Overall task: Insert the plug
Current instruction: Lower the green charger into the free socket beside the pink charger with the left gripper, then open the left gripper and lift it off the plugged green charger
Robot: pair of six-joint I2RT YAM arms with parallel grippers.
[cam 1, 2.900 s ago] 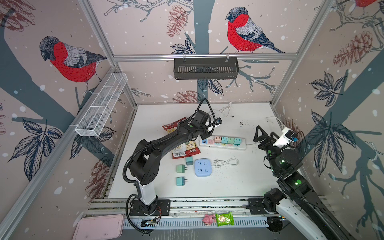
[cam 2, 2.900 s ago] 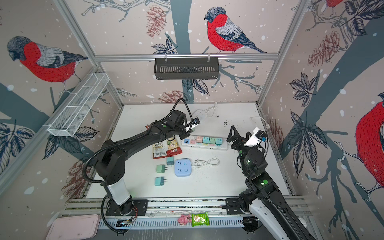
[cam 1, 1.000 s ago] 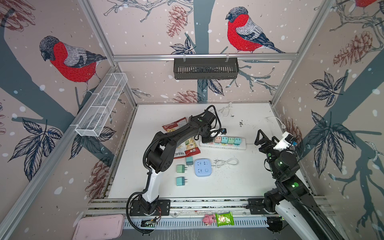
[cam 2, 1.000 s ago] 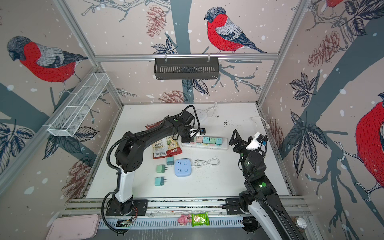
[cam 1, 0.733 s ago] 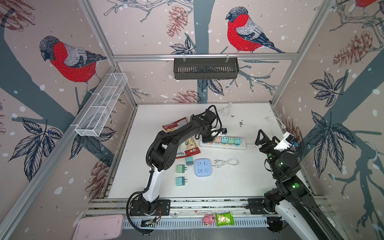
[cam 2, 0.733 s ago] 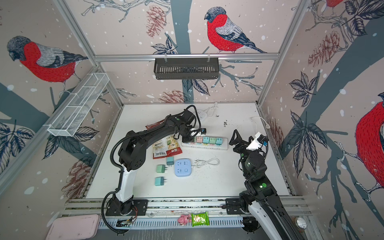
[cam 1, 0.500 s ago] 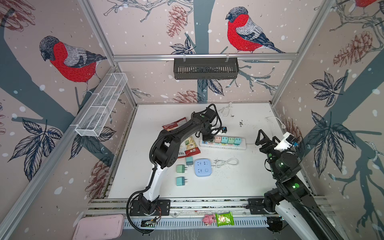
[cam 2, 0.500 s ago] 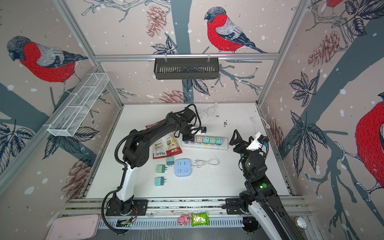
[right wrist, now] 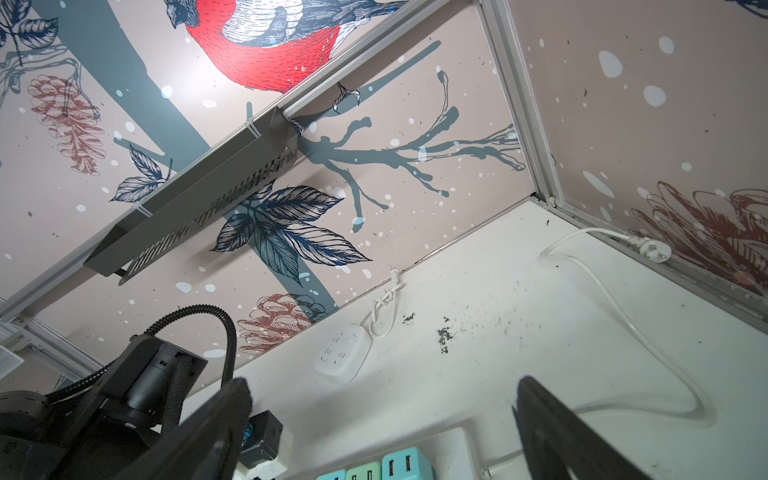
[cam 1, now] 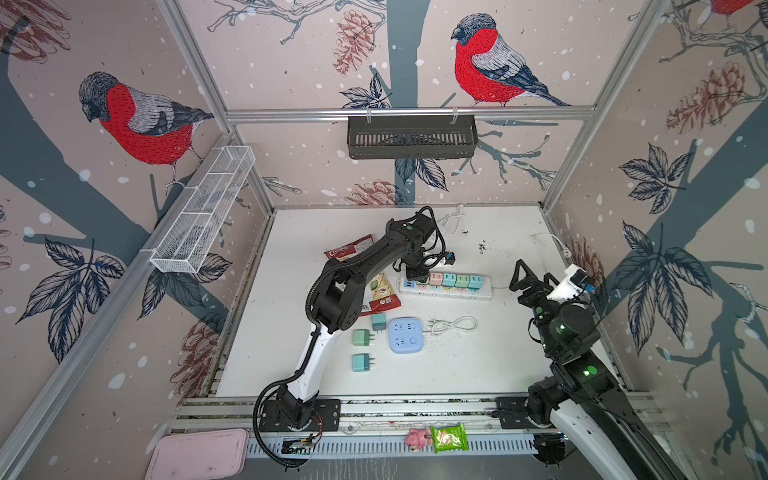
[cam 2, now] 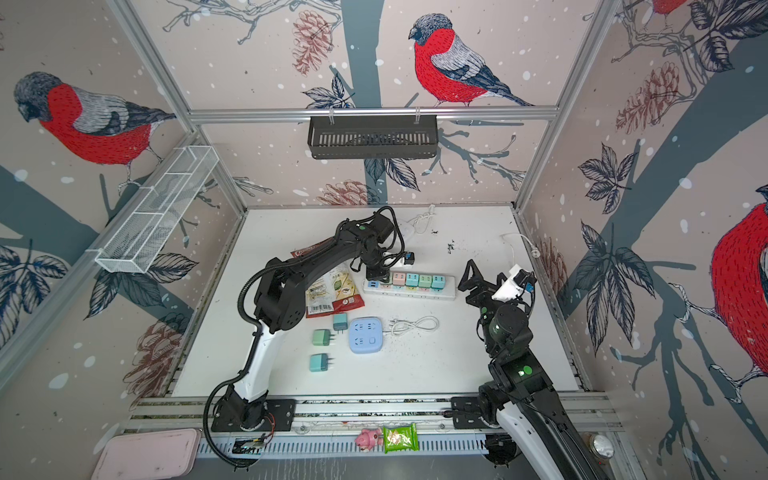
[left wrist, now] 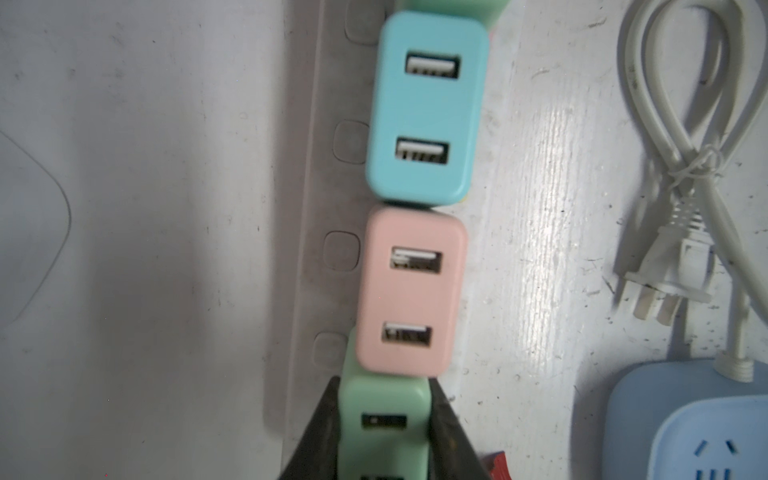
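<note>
Left hand: clamped tight on green plug, over the second slot from the left end of power strip, touching pink plug. Right hand: spread wide, empty, above counter.

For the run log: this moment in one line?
left gripper: jaws shut on green plug, at power strip | right gripper: jaws open, empty
</note>
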